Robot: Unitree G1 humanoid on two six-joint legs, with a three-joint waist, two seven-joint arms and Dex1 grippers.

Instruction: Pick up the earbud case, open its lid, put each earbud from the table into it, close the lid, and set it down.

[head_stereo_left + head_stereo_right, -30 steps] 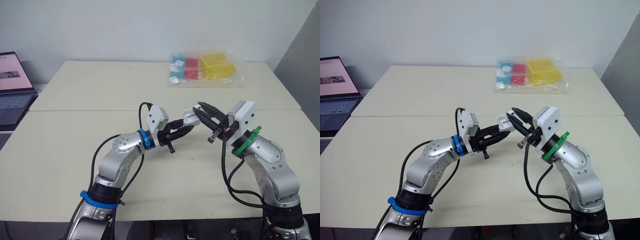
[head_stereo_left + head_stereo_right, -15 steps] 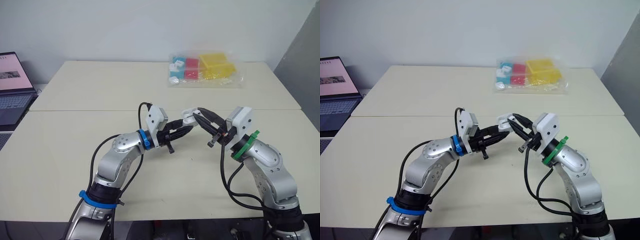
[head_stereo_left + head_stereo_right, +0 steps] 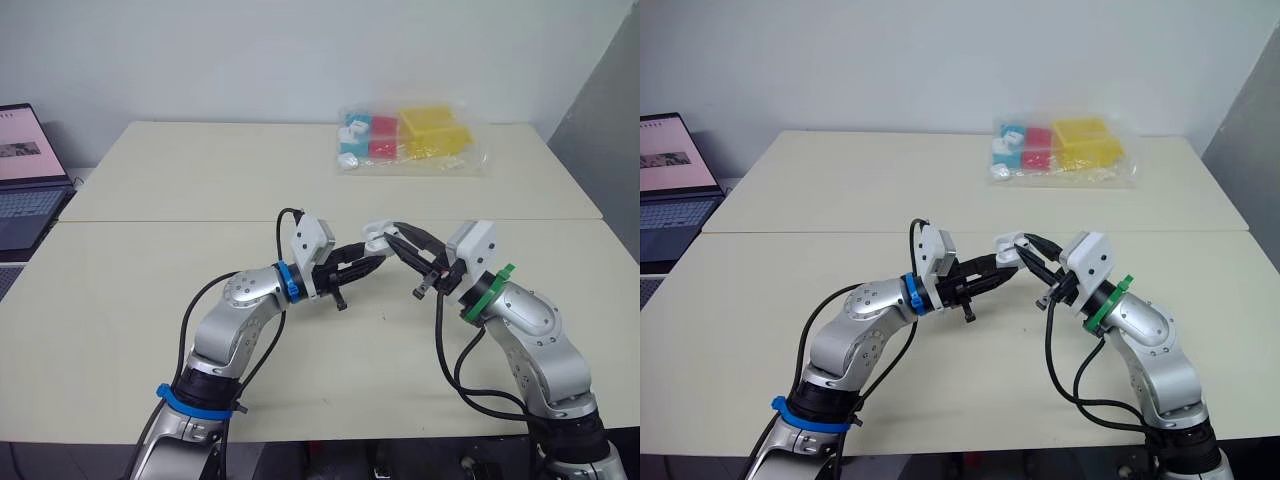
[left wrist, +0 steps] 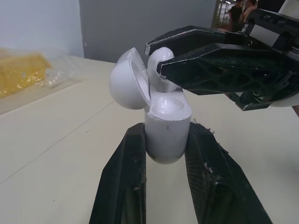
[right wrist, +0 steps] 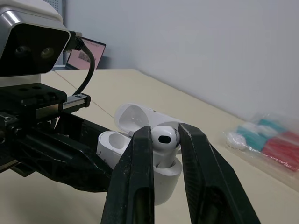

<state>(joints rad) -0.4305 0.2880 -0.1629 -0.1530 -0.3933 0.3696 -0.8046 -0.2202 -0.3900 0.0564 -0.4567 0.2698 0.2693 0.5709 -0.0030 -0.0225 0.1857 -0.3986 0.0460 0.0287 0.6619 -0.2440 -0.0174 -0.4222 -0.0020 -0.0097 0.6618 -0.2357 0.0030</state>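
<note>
My left gripper [image 3: 376, 256] is closed on the lower body of the glossy white earbud case [image 4: 167, 133]. I hold the case upright above the near middle of the counter [image 3: 150, 300], with its rounded lid [image 4: 128, 79] swung open. My right gripper [image 5: 164, 136] pinches one white earbud [image 4: 160, 57] right at the case's open mouth.
</note>
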